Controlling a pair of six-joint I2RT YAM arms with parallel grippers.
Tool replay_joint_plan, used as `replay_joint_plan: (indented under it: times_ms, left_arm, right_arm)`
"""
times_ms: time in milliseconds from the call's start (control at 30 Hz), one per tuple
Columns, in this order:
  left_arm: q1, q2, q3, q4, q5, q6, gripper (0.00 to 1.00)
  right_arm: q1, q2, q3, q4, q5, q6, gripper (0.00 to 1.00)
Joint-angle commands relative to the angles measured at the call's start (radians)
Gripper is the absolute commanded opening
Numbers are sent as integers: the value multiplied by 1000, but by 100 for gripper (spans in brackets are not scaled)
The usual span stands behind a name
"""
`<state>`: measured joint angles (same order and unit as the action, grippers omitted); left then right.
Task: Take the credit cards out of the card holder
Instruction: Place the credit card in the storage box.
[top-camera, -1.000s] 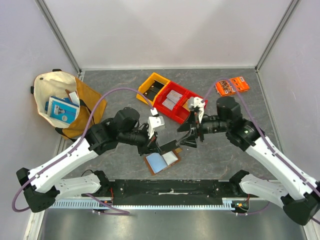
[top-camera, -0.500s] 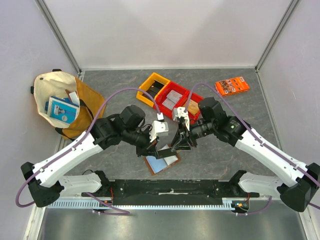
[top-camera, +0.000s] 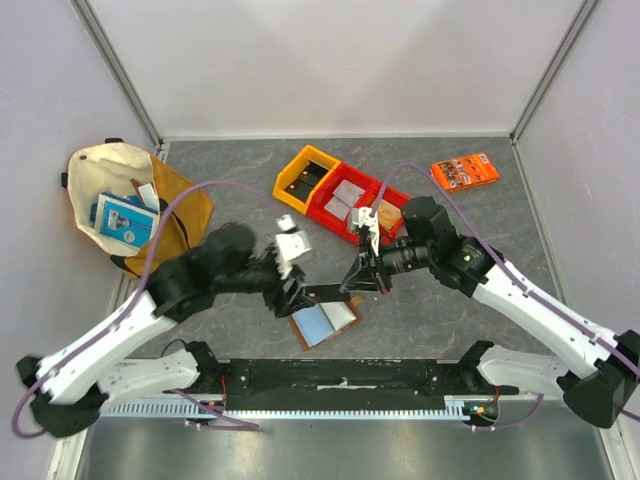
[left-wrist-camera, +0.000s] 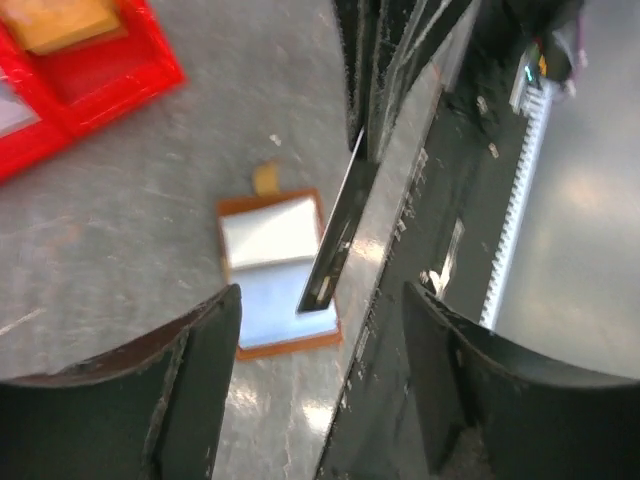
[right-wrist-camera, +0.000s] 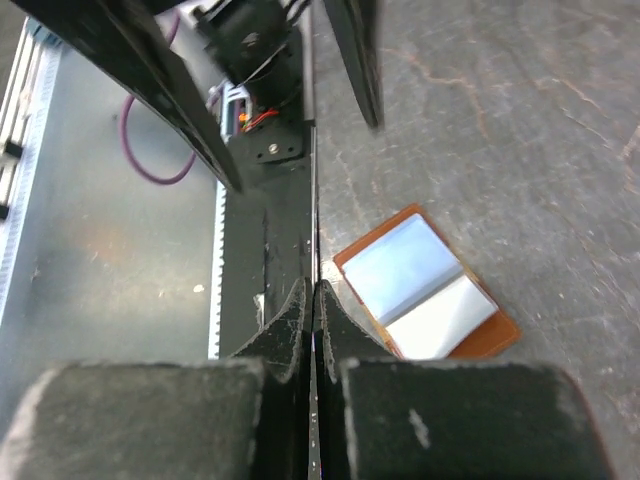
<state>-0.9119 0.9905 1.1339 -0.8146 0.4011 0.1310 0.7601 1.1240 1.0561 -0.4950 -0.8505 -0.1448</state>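
Observation:
The brown card holder (top-camera: 325, 322) lies open on the grey table, its pale blue and white insides up, also in the left wrist view (left-wrist-camera: 275, 270) and the right wrist view (right-wrist-camera: 425, 285). My right gripper (top-camera: 353, 284) is shut on a thin dark credit card (left-wrist-camera: 338, 235), held edge-on (right-wrist-camera: 314, 235) high above the holder. My left gripper (top-camera: 293, 296) is open, its fingers (left-wrist-camera: 200, 380) standing apart on either side of the card's free end without touching it. No other card can be told apart inside the holder.
A red bin (top-camera: 341, 222) and a yellow bin (top-camera: 290, 171) holding flat items stand behind the grippers. An orange printed packet (top-camera: 465, 170) lies at the back right. A cloth bag (top-camera: 125, 205) with a blue box sits at the left. A black rail (top-camera: 340, 375) runs along the near edge.
My right gripper has closed on the card that the left gripper was holding. The left gripper has opened and let it go.

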Motion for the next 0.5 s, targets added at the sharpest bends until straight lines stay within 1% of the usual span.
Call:
replay_joint_plan:
  times_ms: [0, 33, 67, 100, 200, 233, 300, 333, 467]
  left_arm:
    - [1, -286, -179, 423, -331, -282, 79]
    - [1, -347, -234, 489, -372, -331, 83]
    - [1, -392, -285, 565, -422, -390, 85]
    - [1, -441, -343, 639, -442, -443, 86]
    - [1, -553, -521, 857, -499, -612, 87]
    - [1, -573, -551, 891, -502, -664, 87]
    - [1, -590, -644, 1010, -504, -763, 88]
    - [1, -583, -672, 1063, -496, -818, 88]
    - [-1, -527, -741, 1189, -495, -930, 88]
  right_arm:
    - [-62, -82, -108, 286, 114, 307, 0]
    - [-79, -104, -145, 364, 140, 392, 0]
    - [-94, -136, -181, 439, 168, 483, 0]
    - [-102, -151, -226, 535, 220, 567, 0]
    - [-105, -237, -338, 702, 378, 785, 0]
    - [-105, -266, -378, 757, 419, 860, 0]
    - [-105, -317, -468, 911, 479, 980, 0]
    - [-105, -338, -504, 956, 508, 1019, 0]
    - [-104, -375, -602, 1108, 571, 1140, 0]
